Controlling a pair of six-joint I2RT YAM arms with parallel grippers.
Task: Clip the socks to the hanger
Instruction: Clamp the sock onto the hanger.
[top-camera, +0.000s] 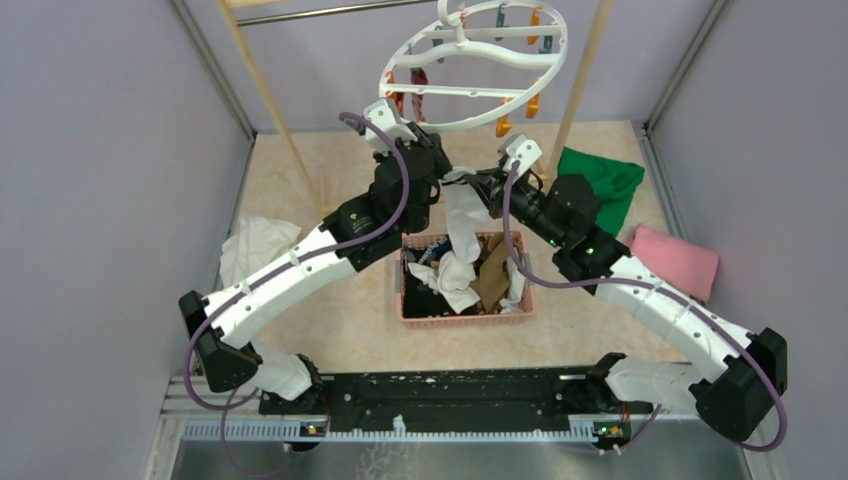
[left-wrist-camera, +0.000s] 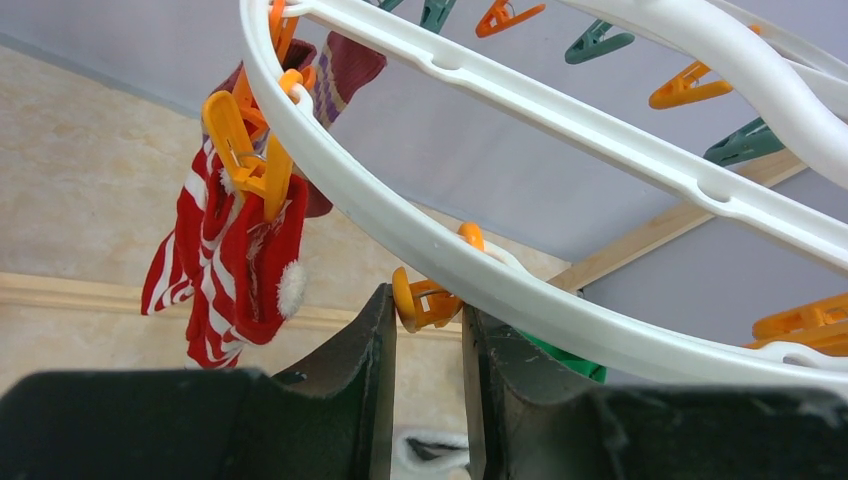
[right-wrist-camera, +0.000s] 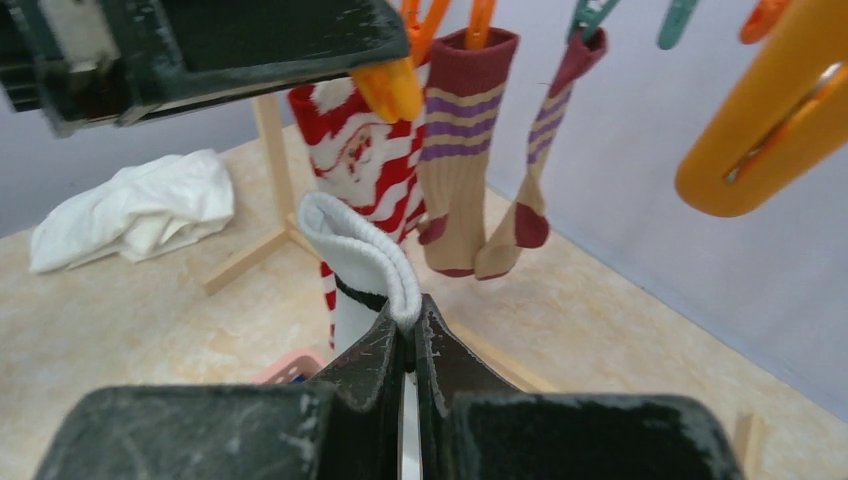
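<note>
— under the hanger (left-wrist-camera: 560, 110) rim, at left: left pincer (left-wrist-camera: 427, 312) squeezing an orange peg (left-wrist-camera: 415, 298). which step?
— feeding a sock in. right pincer (right-wrist-camera: 413, 325) pressed tight on the white sock (right-wrist-camera: 360, 255), cuff up, length hanging straight down toward the basket (top-camera: 465, 318). next, likely: raise the cuff into that peg's mouth.

A pink plastic basket (top-camera: 465, 318) is sitting in the middle of the beige tabletop (top-camera: 340, 335). A crumpled white cloth (top-camera: 258, 245) is lying to its left, near the foot of the wooden rack frame (top-camera: 262, 85), whose two slanted legs are rising toward a metal rod (top-camera: 330, 12). A green cloth (top-camera: 612, 182) is resting at the far right, with a pink cloth (top-camera: 678, 260) lying just beside it, nearer the camera.
</note>
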